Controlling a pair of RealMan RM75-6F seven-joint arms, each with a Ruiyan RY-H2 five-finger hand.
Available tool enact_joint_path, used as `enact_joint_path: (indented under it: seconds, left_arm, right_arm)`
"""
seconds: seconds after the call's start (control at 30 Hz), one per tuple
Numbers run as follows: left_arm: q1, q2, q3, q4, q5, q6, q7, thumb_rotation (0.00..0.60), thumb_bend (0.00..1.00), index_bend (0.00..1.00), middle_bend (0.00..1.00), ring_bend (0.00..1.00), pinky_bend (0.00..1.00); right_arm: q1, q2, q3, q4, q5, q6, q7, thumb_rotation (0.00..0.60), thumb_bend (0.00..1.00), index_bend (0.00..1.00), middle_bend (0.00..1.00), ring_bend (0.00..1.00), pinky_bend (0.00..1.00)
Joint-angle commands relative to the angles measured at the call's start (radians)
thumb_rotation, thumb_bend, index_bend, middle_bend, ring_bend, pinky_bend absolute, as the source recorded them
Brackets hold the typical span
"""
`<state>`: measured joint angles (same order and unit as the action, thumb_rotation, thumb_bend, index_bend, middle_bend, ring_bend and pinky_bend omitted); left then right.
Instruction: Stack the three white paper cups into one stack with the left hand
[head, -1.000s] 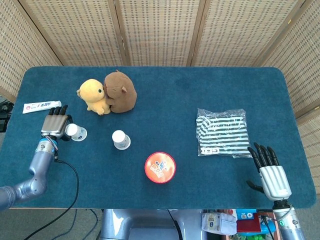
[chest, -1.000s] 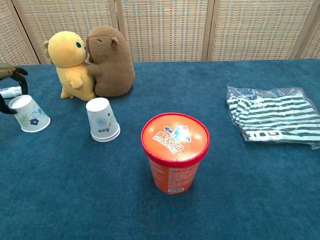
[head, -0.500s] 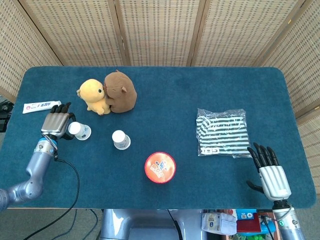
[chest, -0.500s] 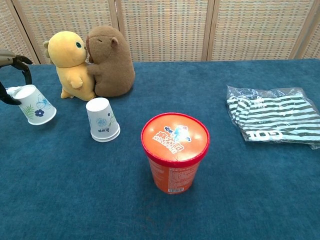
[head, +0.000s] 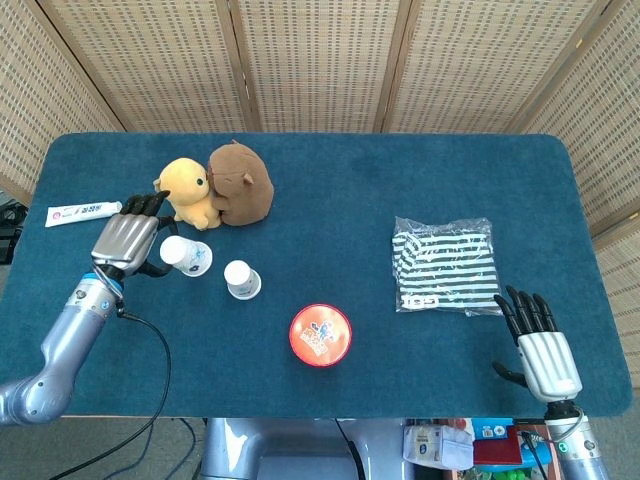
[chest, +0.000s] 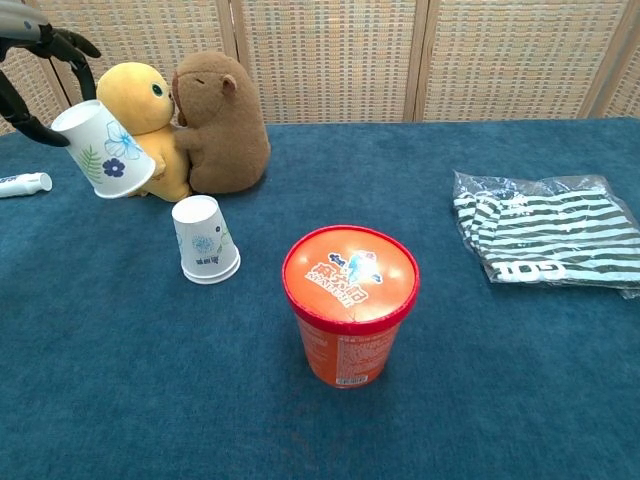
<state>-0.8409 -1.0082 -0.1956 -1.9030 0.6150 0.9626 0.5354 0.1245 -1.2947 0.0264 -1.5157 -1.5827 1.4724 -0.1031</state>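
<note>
The left robot hand (head: 128, 240) is holding a paper cup (chest: 103, 150) tilted in the air, mouth pointing down toward five o'clock, above the blue surface (head: 330, 170). The stacked cups (head: 241, 279) are standing upside down at its four o'clock. The right robot hand (head: 540, 345) is resting empty, fingers apart. The orange tub (chest: 349, 305) is showing lettering too small to read

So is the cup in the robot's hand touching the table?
No, the left hand holds the cup tilted in the air, above the table.
</note>
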Motion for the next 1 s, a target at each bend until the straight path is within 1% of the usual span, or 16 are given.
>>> enact_joint_path:
  seconds: [0.03,0.3,0.57,0.83,1.0]
  left_arm:
    - [-0.019,-0.005,-0.007,-0.02,-0.013,0.019,0.015,0.6,0.24,0.42,0.0,0.0,0.0]
    - [-0.07,-0.063,0.013,-0.037,-0.059,0.035,0.068,0.6,0.24,0.42,0.0,0.0,0.0]
    - [-0.119,-0.126,0.016,-0.025,-0.093,0.065,0.102,0.6,0.24,0.42,0.0,0.0,0.0]
    - [-0.162,-0.147,0.029,-0.022,-0.172,0.076,0.152,0.6,0.24,0.42,0.0,0.0,0.0]
    - [-0.176,-0.166,0.032,-0.005,-0.182,0.089,0.165,0.6,0.24,0.42,0.0,0.0,0.0]
  right_arm:
    - [0.0,0.001,0.001,-0.001,0.0,0.001,0.003,0.6,0.0,0.0,0.0,0.0,0.0]
    - [0.0,0.006,0.004,0.002,0.012,-0.005,0.02,0.6,0.0,0.0,0.0,0.0,0.0]
    - [0.0,0.009,0.005,0.001,0.009,-0.003,0.029,0.6,0.0,0.0,0.0,0.0,0.0]
    - [-0.001,0.014,0.008,0.0,0.012,0.001,0.04,0.6,0.0,0.0,0.0,0.0,0.0]
    - [-0.001,0.015,0.007,-0.001,0.009,0.002,0.042,0.6,0.0,0.0,0.0,0.0,0.0]
